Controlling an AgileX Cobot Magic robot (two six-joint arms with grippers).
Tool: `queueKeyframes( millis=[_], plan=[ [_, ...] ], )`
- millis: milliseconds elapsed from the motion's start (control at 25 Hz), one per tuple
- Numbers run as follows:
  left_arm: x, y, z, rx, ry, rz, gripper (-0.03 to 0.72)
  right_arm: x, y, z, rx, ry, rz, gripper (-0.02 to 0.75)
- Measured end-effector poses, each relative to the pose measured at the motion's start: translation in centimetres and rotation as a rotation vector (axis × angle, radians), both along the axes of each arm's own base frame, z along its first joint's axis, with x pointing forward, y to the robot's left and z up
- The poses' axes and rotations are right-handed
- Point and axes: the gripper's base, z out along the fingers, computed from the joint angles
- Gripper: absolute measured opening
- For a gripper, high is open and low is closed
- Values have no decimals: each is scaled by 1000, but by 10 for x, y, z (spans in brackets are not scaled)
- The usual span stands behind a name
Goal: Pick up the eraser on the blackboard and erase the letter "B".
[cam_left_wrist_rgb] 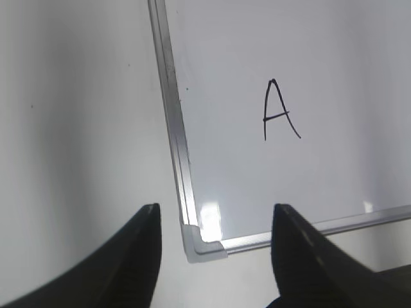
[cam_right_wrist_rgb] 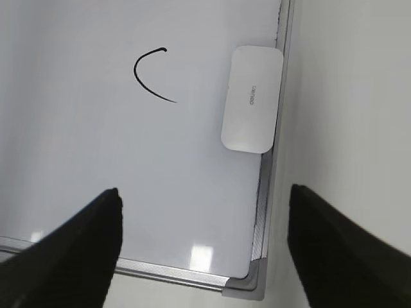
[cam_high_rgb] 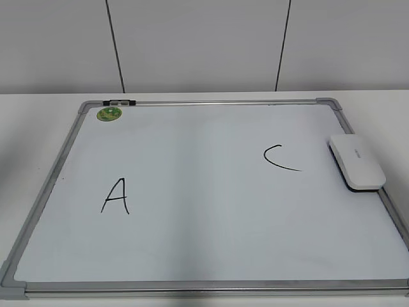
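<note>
1. The left gripper [cam_left_wrist_rgb: 215, 234] is hanging over the board's [cam_high_rgb: 38, 198] near-left corner, toward the table's [cam_high_rgb: 25, 128] near-left corner; its jaws are standing wide apart and holding nothing.
2. A green magnet [cam_high_rgb: 109, 114] is sitting at the board's far-left corner, beside a dark clip [cam_high_rgb: 119, 102] on the far rail.
3. The "A" [cam_high_rgb: 115, 196] is showing on the left half of the board, nearer the front edge.
4. No "B" is showing anywhere: the middle of the board, between "A" and "C" [cam_high_rgb: 278, 157], is looking bare in every view.
5. The eraser [cam_high_rgb: 356, 161] is lying flat on the board against its right rail, just beside the "C", toward the table's right edge.
6. The right gripper [cam_right_wrist_rgb: 204, 221] is hovering above the board's near-right corner, jaws spread wide and empty, the eraser lying ahead of it.
7. Judging by this, either the wiping is already done and the eraser set down, or the letter is missing; I cannot tell which. If any mark is remaining, the next move is calling for the right gripper to be reaching forward, straddling the eraser across its narrow width and closing on it.
</note>
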Motion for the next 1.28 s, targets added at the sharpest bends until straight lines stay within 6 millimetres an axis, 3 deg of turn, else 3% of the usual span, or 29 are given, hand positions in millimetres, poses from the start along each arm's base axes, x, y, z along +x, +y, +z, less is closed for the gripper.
queueKeyframes(
  millis=[360, 640, 1000, 1280],
  plan=[
    [-88, -2, 6, 10, -93, 0, 419, -72, 0, 7, -9, -107, 10, 593],
    [-147, -4, -15, 11, -144, 0, 419, -130, -3, -3, -46, -189, 5, 592],
    [-182, -6, -74, -12, -90, 9, 419, -183, -7, -46, -65, -227, -49, 589],
    [-199, -5, -92, -1, -117, 15, 412, -207, -13, -89, -102, -208, -104, 585]
  ],
)
